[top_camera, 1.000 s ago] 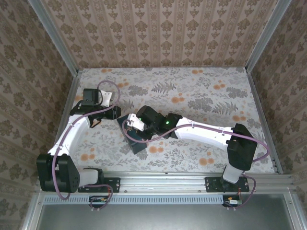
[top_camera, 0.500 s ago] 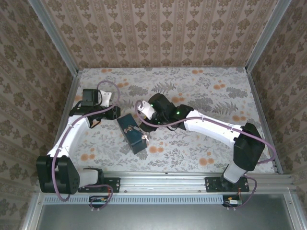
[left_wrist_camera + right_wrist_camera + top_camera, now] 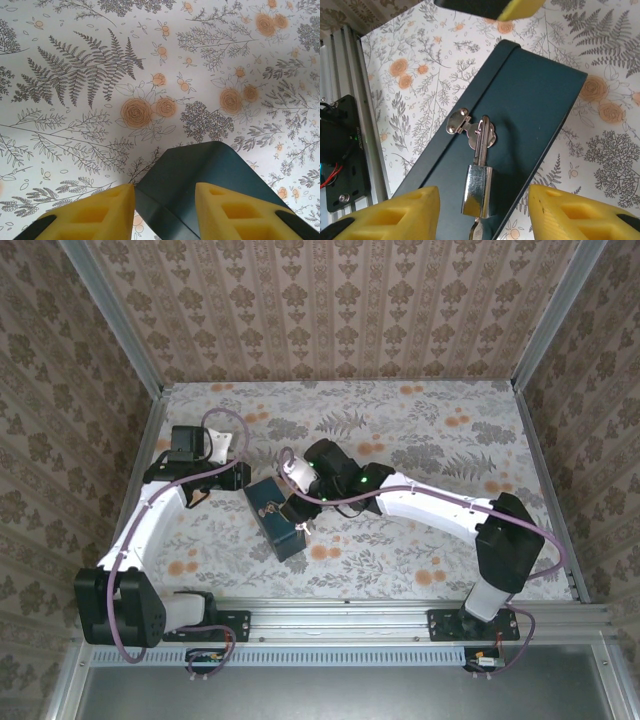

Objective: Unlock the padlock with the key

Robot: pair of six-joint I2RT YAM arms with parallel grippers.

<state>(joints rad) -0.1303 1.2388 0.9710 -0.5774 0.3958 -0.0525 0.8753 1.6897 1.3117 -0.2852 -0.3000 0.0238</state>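
looking through the right wrist camera, you find the padlock [image 3: 480, 192] lying flat against the face of the blue tin [image 3: 540, 100]. its shackle is threaded through the clasp [image 3: 459, 121] and its body points straight back at the right gripper [image 3: 481, 212]. that gripper's jaws stand wide, one on either side of the lock and clear of it. the lock's long axis runs from clasp to gripper, down the middle of the gap. the key [image 3: 476, 231] shows as a silvery sliver at the body's near end. the left gripper [image 3: 164, 200] is parted too, over the tin's corner; whether it presses on the tin can't be told. your right arm is the nearer one for the key.
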